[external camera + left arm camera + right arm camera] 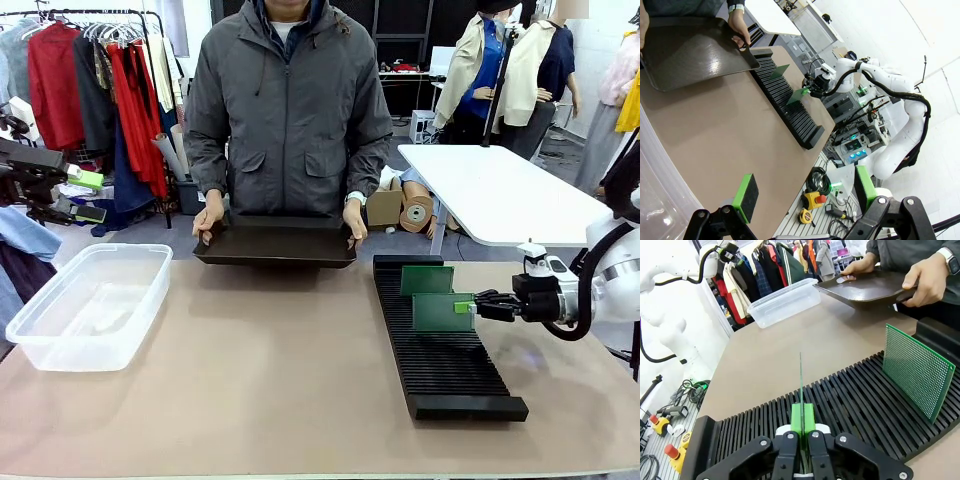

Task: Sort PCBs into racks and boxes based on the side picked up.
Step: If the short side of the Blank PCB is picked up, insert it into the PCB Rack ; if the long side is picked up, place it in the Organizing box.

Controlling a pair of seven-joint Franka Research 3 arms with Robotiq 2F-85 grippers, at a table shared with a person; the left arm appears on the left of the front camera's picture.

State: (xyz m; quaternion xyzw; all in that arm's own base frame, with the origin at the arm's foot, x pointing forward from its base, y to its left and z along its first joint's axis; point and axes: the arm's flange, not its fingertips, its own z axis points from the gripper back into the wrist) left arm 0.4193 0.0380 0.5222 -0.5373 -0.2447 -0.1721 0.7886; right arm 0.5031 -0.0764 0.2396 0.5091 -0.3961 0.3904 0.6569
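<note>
Right gripper (pixel 467 307) is clamped down tight on a PCB (pixel 441 313), pinching its edge so the board stands upright over the rack (pixel 445 370), crosswise to it like the slots. In the right wrist view you see the board edge-on between the green pads (pixel 802 418), hanging just above the slots. Whether the bottom edge has actually dropped into one, I can't tell. A second PCB (pixel 916 371) already stands slotted further up the rack, near the person's end.

So I'd say we're mid-insertion: next move needs the board lined up with a single slot, eased straight down, then released without knocking it over.

Left gripper (pixel 805 195) is just hanging wide open, holding nothing, over the left side of the table beside the box (pixel 90 304), which looks empty. Person's hands (pixel 355 220) hold a black tray (pixel 275 243) at the far edge.
</note>
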